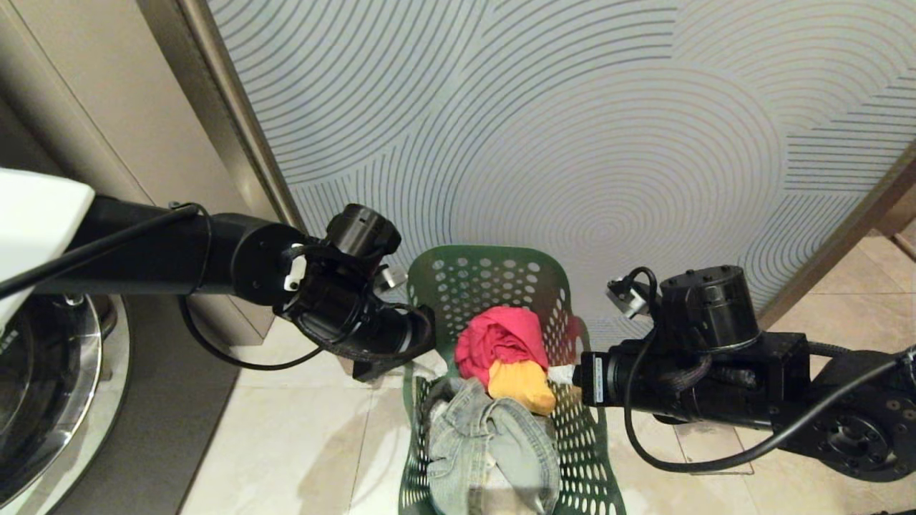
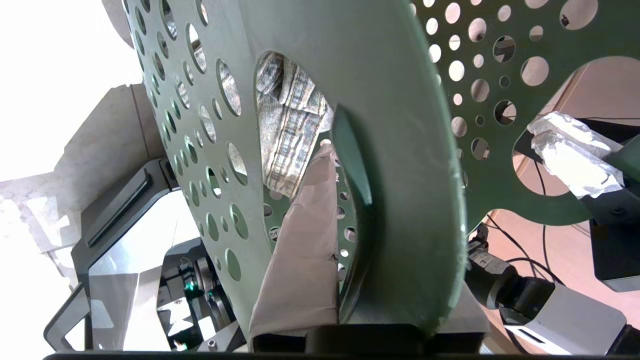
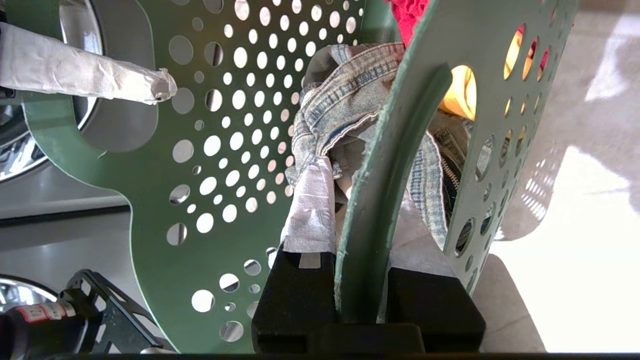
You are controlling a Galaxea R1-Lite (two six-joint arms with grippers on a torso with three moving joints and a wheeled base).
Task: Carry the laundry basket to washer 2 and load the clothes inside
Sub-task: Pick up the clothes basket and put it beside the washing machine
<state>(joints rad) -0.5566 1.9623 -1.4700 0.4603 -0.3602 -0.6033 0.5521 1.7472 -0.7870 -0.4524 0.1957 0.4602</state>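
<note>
Green perforated laundry basket [image 1: 494, 286], held between both arms above the tiled floor [image 1: 300, 443]; left gripper [image 2: 345, 300] and right gripper [image 3: 362, 280] each pinch one side rim. Denim [image 1: 486, 450], red and yellow clothes inside.

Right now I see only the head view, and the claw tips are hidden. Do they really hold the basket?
Observer: Yes. The left wrist view shows the left gripper shut on the basket rim, with one taped finger inside.
Operator: And the other one?
Observer: The right gripper pinches the opposite wall beside a handle hole, in the same way.
Operator: Is anything touching the fingers?
Observer: The jeans lie against the tip of the right gripper's inner finger.
</note>
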